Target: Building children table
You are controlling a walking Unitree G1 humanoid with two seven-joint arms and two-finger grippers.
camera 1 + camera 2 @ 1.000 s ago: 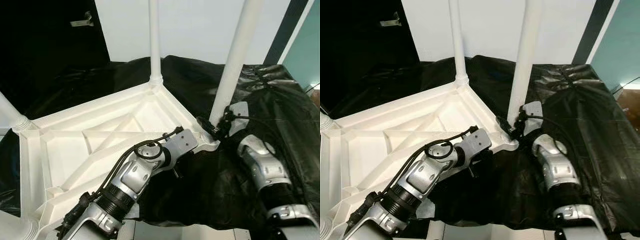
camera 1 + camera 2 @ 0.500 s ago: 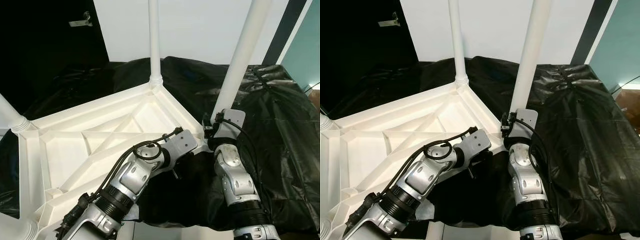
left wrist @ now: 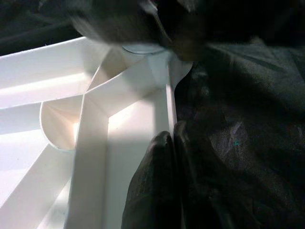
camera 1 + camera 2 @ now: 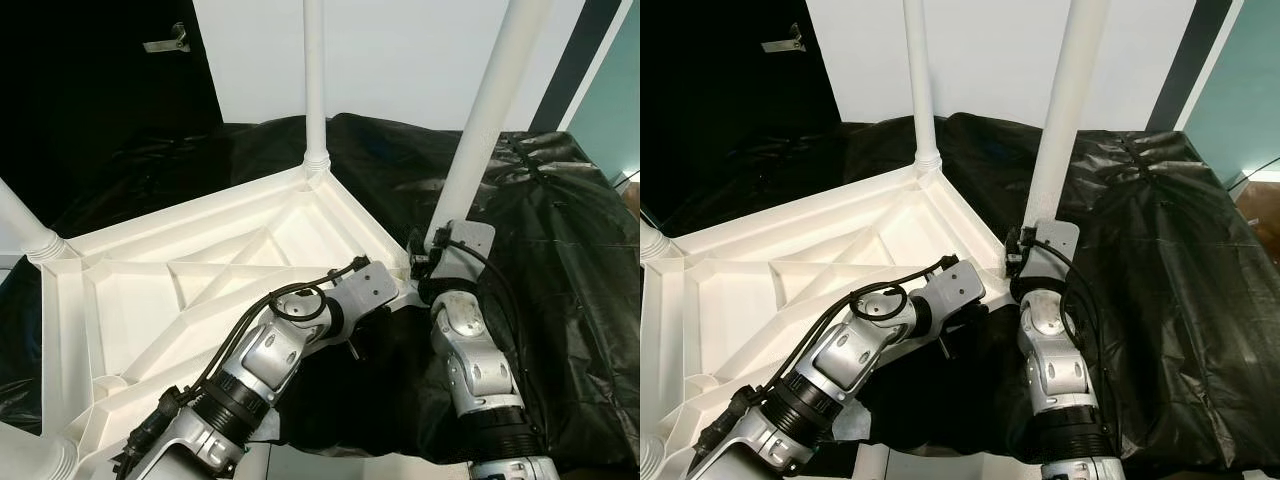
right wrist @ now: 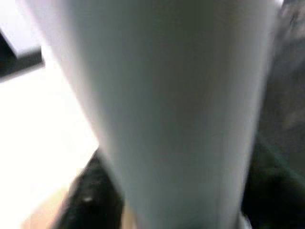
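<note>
A white plastic children's table (image 4: 200,250) lies upside down on a black sheet, its legs pointing up. My left gripper (image 3: 171,136) is shut on the table's rim close to the near right corner, one black finger (image 3: 152,181) inside the rim and the other outside. At that corner stands a thick white leg (image 4: 485,110), leaning slightly right. My right gripper (image 4: 425,262) is at the leg's base, shut on it. Up close in the right wrist view the leg (image 5: 167,95) is blurred, with dark fingers (image 5: 90,191) at either side. A thinner leg (image 4: 314,80) stands at the far corner.
The black sheet (image 4: 560,230) spreads wrinkled to the right and behind the table. Another leg's base (image 4: 25,235) rises at the left edge. A dark door with a handle (image 4: 165,43) is at the back left, a white wall (image 4: 400,50) behind.
My right forearm has swung from the right side round to the front of the near right leg, wrist still at its base. The leg leans slightly differently. The left arm has stayed put.
</note>
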